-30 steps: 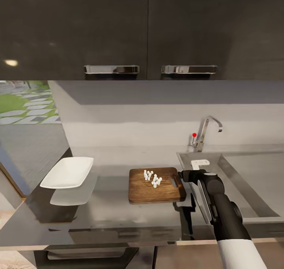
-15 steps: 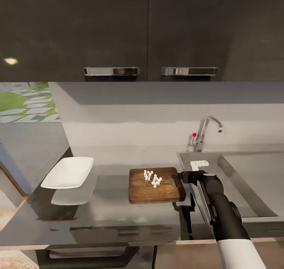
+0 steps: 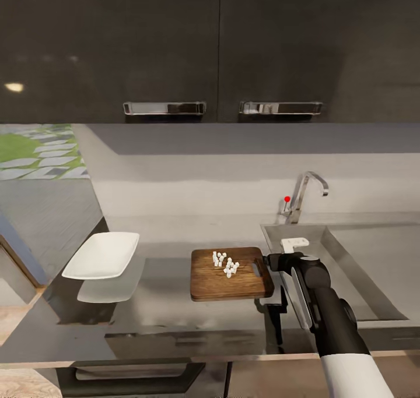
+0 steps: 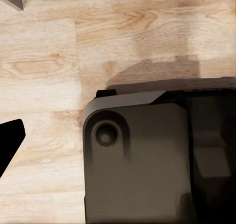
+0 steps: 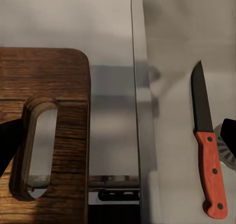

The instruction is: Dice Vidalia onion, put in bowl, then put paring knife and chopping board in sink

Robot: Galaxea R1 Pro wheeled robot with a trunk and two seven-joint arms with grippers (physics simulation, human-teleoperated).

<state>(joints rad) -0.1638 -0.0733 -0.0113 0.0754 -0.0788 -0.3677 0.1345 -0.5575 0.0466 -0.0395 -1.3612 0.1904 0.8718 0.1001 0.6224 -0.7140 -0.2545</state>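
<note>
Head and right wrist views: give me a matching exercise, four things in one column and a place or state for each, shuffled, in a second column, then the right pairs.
Things
1. chopping board
2. bowl
3. paring knife
4. right gripper

Places or states
A. lies flat in the sink, blade pointing away from the camera
B. carries the white diced onion pieces
C. stands empty on the countertop, left of the board
D. hovers over the sink's edge, next to the board's handle-slot end

Pairs: 1-B, 2-C, 3-A, 4-D
</note>
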